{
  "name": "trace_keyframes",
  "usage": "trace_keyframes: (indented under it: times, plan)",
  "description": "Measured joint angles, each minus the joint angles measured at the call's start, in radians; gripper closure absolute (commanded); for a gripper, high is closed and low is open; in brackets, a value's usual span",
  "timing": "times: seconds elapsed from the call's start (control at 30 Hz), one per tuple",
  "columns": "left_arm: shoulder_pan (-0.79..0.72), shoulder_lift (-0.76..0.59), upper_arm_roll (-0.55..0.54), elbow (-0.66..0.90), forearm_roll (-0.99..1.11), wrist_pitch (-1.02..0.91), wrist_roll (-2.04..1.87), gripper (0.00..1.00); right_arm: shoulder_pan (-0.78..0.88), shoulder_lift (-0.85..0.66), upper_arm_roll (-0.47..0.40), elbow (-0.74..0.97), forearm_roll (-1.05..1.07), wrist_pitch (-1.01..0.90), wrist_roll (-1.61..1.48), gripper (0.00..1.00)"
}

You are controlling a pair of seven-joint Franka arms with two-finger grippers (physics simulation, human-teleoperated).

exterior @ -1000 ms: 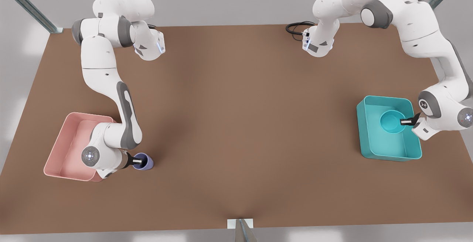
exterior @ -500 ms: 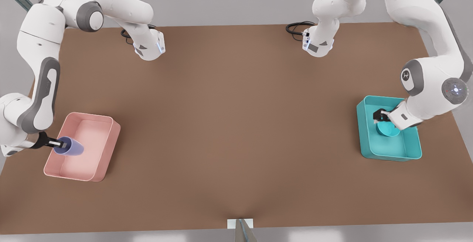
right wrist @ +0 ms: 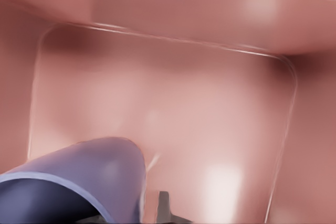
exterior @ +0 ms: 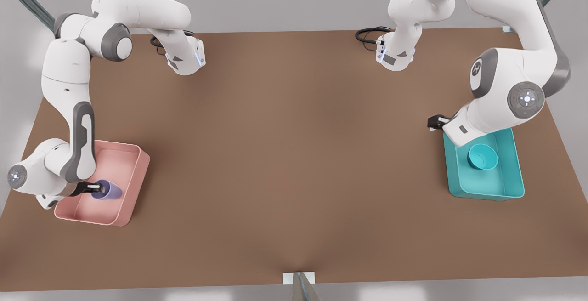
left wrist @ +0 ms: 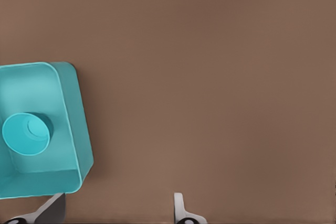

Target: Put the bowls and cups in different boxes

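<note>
Over the pink box (exterior: 138, 172), at the front view's left: right gripper (exterior: 89, 188), fingers open around the rim of the cup (exterior: 106, 190). Cup lavender-purple, tapered, handleless, tipped on its side with mouth toward the gripper, inside the box's outline near its middle; touching the floor or not, cannot tell. From the right wrist view: cup (right wrist: 79, 182) close in, darker inside, pale rim line, one fingertip (right wrist: 164, 203) just beside it, and the pink box (right wrist: 168, 93) floor glossy, rounded at the corners, walls rising all round.

At the front view's right: left gripper (exterior: 434, 122) over bare table (exterior: 294, 154), just beside the far-left corner of the teal box (exterior: 514, 186), holding nothing. From the left wrist view: two pale fingertips (left wrist: 179, 208) set well apart, brown table (left wrist: 210, 77) between them, so open. Teal box (left wrist: 73, 119) rectangular, rounded corners, thin walls. Inside it, upright on the floor: bowl (exterior: 483, 156), round, shallow, plain glossy teal, nearly the colour of the box, near the middle. Same bowl (left wrist: 26, 133) in the left wrist view, clear of the walls.
</note>
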Motion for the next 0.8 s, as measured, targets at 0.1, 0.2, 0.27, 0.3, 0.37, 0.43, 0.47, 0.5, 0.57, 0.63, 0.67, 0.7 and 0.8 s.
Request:
trace_keyframes:
  times: [0.1, 0.2, 0.27, 0.3, 0.37, 0.43, 0.47, 0.5, 0.57, 0.63, 0.67, 0.7, 0.8]
  plan:
    - [0.0, 0.002, 0.0, -0.001, -0.002, -0.009, -0.031, 0.0, 0.0, -0.004, 0.002, -0.003, -0.027, 0.018, -0.001, 0.0]
    - [-0.001, 0.009, 0.0, -0.003, -0.003, -0.016, -0.058, 0.0, 0.0, -0.032, 0.003, -0.003, -0.02, 0.009, -0.016, 0.0]
    - [-0.001, 0.01, 0.0, -0.003, -0.004, -0.019, -0.074, 0.0, -0.001, -0.084, 0.002, -0.003, -0.01, -0.028, -0.03, 0.0]
    - [-0.001, 0.01, 0.0, -0.003, -0.004, -0.02, -0.081, 0.0, 0.0, -0.111, 0.002, -0.003, -0.007, -0.051, -0.037, 0.0]
    - [-0.002, 0.011, 0.0, -0.003, -0.004, -0.022, -0.094, 0.0, 0.008, -0.188, 0.002, 0.001, -0.004, -0.113, -0.051, 0.0]
    - [-0.003, 0.015, 0.0, -0.003, -0.005, -0.024, -0.106, 0.0, 0.064, -0.286, 0.001, 0.014, -0.017, -0.199, -0.05, 0.0]
    - [-0.003, 0.016, 0.0, -0.004, -0.005, -0.024, -0.111, 0.0, 0.109, -0.324, 0.002, 0.034, -0.025, -0.249, -0.04, 0.0]
    - [-0.004, 0.017, 0.0, -0.004, -0.006, -0.025, -0.116, 0.0, 0.153, -0.345, 0.003, 0.055, -0.031, -0.296, -0.025, 0.0]
    - [-0.008, 0.018, -0.003, -0.005, -0.009, -0.029, -0.126, 0.0, 0.218, -0.383, 0.007, 0.072, -0.035, -0.377, 0.017, 0.0]
    - [-0.007, 0.017, -0.006, -0.006, -0.011, -0.035, -0.134, 0.0, 0.292, -0.482, 0.007, 0.062, -0.054, -0.457, 0.071, 0.0]
    - [-0.007, 0.015, -0.007, -0.006, -0.012, -0.038, -0.138, 0.0, 0.321, -0.544, 0.007, 0.031, -0.066, -0.485, 0.097, 0.0]
    - [-0.008, 0.014, -0.009, -0.006, -0.012, -0.041, -0.142, 0.0, 0.335, -0.602, 0.007, -0.018, -0.077, -0.502, 0.122, 0.0]
    - [-0.007, 0.013, -0.009, -0.005, -0.011, -0.046, -0.152, 0.0, 0.338, -0.657, 0.008, -0.068, -0.1, -0.539, 0.188, 0.0]
